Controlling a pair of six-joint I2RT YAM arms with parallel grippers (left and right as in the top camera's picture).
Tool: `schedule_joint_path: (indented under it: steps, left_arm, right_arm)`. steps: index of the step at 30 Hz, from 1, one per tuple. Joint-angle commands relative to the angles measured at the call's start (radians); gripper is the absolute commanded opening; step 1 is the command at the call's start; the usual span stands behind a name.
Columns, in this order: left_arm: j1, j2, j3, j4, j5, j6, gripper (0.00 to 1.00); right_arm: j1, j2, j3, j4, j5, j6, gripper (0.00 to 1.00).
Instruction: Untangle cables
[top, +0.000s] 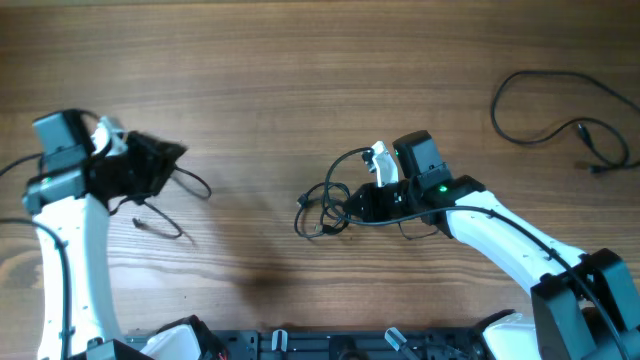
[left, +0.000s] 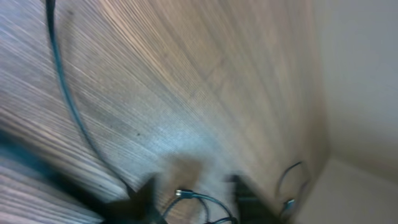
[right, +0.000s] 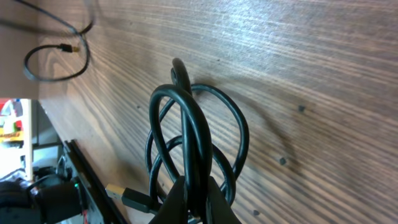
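A knotted bundle of black cables (top: 322, 208) lies at the table's middle. My right gripper (top: 352, 203) is shut on it from the right. In the right wrist view the fingertips (right: 214, 202) pinch two strands of the looped bundle (right: 186, 124), and a gold-tipped plug (right: 127, 198) hangs beside them. A separate thin cable (top: 190, 185) lies loose below my left gripper (top: 165, 158). The left wrist view is blurred. There the left gripper (left: 196, 208) stands open, with a plug end (left: 184, 194) lying between the dark fingers (left: 146, 199).
Another loose black cable (top: 560, 105) curls at the far right of the wooden table (top: 300, 80). The robot's base rail (top: 300, 345) runs along the near edge. A thin dark cord (left: 65, 93) crosses the wood in the left wrist view.
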Motion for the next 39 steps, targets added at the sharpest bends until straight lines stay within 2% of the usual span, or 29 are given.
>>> schedule_joint_path:
  steps: [1, 3, 5, 6, 9, 12, 21, 24, 27, 30, 32, 35, 36, 37, 38, 39]
  left_arm:
    - [-0.116, 0.061, -0.01, 0.026, -0.077, 0.031, 1.0]
    - [-0.185, 0.091, -0.01, 0.05, -0.072, 0.112, 1.0]
    - [-0.228, 0.097, -0.01, 0.06, -0.054, 0.208, 1.0]
    - [-0.235, 0.097, -0.01, 0.064, -0.019, 0.254, 1.0]
    - [-0.237, 0.097, -0.01, 0.072, 0.236, 0.379, 1.0]
    - [-0.255, 0.097, -0.01, 0.074, 0.283, 0.393, 1.0]
    - [-0.459, 0.097, -0.01, 0.066, 0.381, 0.392, 1.0]
    - [-0.509, 0.097, -0.01, 0.026, 0.377, 0.393, 0.83]
    - [-0.511, 0.097, -0.01, 0.016, 0.377, 0.393, 0.4]
    - [-0.511, 0.097, -0.01, 0.0, 0.377, 0.392, 0.07]
    - [-0.511, 0.097, -0.01, -0.008, 0.377, 0.388, 0.04]
    - [-0.51, 0.097, -0.01, -0.017, 0.377, 0.237, 0.04]
    - [-0.51, 0.097, -0.01, -0.017, 0.377, 0.17, 0.04]
    - [-0.509, 0.097, -0.01, -0.017, 0.377, 0.108, 0.04]
    - [-0.505, 0.097, -0.01, -0.017, 0.377, 0.04, 0.04]
    - [-0.502, 0.097, -0.01, -0.017, 0.377, -0.035, 0.04]
  right_arm:
    - [0.0, -0.013, -0.001, 0.037, -0.154, -0.011, 0.04]
    - [-0.001, -0.013, -0.001, 0.106, -0.265, 0.014, 0.04]
    - [-0.005, -0.013, -0.001, 0.186, -0.328, 0.145, 0.04]
    - [-0.005, -0.013, -0.001, 0.231, -0.363, 0.203, 0.04]
    - [-0.004, -0.013, -0.001, 0.367, -0.5, 0.433, 0.04]
    - [-0.004, -0.013, -0.001, 0.457, -0.531, 0.594, 0.04]
    - [-0.004, -0.013, -0.001, 0.484, -0.532, 0.593, 0.04]
    - [-0.005, -0.013, -0.001, 0.492, -0.478, 0.587, 0.04]
    - [-0.004, -0.013, -0.001, 0.497, -0.46, 0.587, 0.04]
    - [-0.005, -0.013, -0.001, 0.522, -0.459, 0.59, 0.04]
    - [-0.005, -0.013, -0.001, 0.55, -0.458, 0.59, 0.04]
    - [-0.017, -0.013, -0.001, 0.58, -0.441, 0.56, 0.06]
    - [-0.039, -0.013, -0.001, 0.601, -0.459, 0.558, 0.31]
    - [-0.058, -0.013, -0.001, 0.612, -0.46, 0.529, 0.51]
    - [-0.08, -0.013, -0.001, 0.612, -0.458, 0.466, 0.66]
    - [-0.102, -0.013, -0.001, 0.596, -0.459, 0.412, 0.75]
